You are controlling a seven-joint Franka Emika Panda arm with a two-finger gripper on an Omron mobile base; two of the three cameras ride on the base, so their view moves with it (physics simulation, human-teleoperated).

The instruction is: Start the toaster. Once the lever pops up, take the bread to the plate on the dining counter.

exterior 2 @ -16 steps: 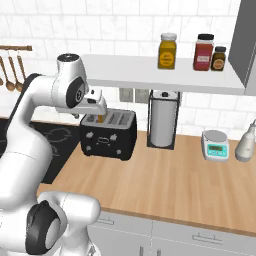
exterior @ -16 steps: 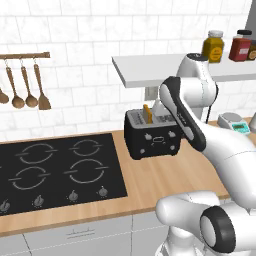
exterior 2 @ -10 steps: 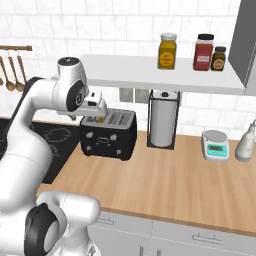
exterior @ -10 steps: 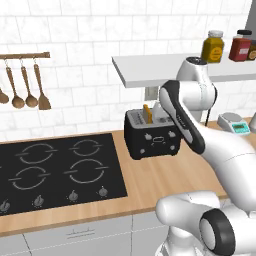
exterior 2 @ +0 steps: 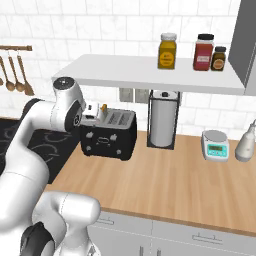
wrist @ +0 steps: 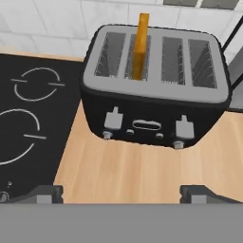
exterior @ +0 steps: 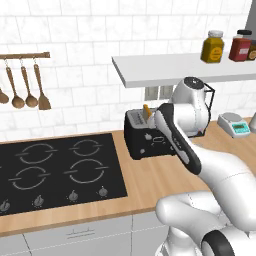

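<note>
I have moved down from above the slots: my gripper (wrist: 121, 192) now hovers spread wide before the black boxy toaster (wrist: 154, 90) at the wood counter's (wrist: 137, 171) back edge, golden-crusted bread (wrist: 139, 46) upright in its slot. Levers unpressed; next I push one down.

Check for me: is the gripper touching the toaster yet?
Apart. In the hand view the gripper is open, with bare counter between its fingertips and the toaster.

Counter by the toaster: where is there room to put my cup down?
Bare wood lies in front of the toaster, between the hob and the counter's front edge, and a wide patch before the paper towel holder and scale. It is crowded along the wall.
</note>
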